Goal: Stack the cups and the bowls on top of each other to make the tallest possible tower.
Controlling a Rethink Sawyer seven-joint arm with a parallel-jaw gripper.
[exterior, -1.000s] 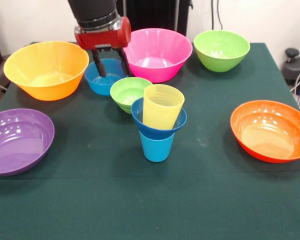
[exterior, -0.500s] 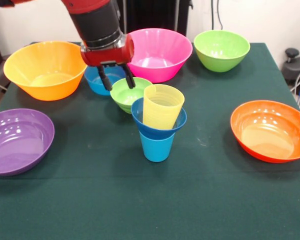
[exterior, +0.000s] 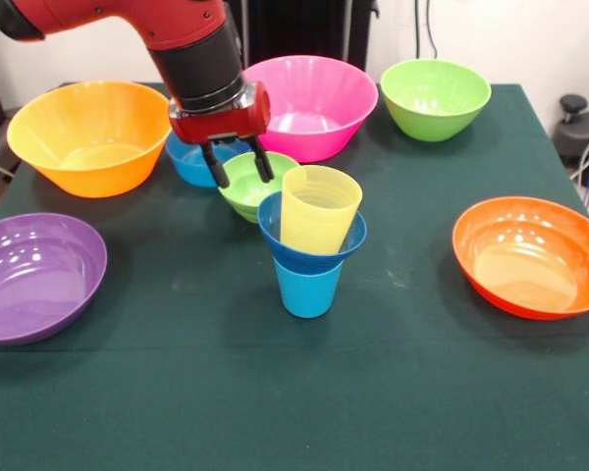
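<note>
Right now, claw: gripper (exterior: pixel 240 168) sits over the small lime green bowl (exterior: pixel 254 183), fingers spread w/ a gap between them, nothing held. One finger (exterior: pixel 218 167) looks outside the bowl's rim on the picture's left, the other over the inside; we can't tell if either touches the plastic yet.
Grab target: we judge the lime bowl is next for the stack; it rests on the table, just behind and very close to the tower.
Tower: light blue cup (exterior: pixel 307 287) at the bottom, dark blue bowl (exterior: pixel 309 245) on it, yellow ribbed cup (exterior: pixel 318 209) leaning in that bowl, not upright.
Risk 1: rim pinch on glossy plastic may slip, so the bowl could tip or drop on lift.
Risk 2: bowl swings into the tower, since they're so near; narrow cup base, so we'd expect it to topple easily.
Risk 3: tilted yellow cup gives a slanted seat; the bowl may slide off.
Others: light blue bowl (exterior: pixel 190 161) just behind the arm; yellow-orange bowl (exterior: pixel 90 135), pink bowl (exterior: pixel 312 104), big green bowl (exterior: pixel 435 97), purple bowl (exterior: pixel 34 276), orange bowl (exterior: pixel 532 255) well apart from the tower.
</note>
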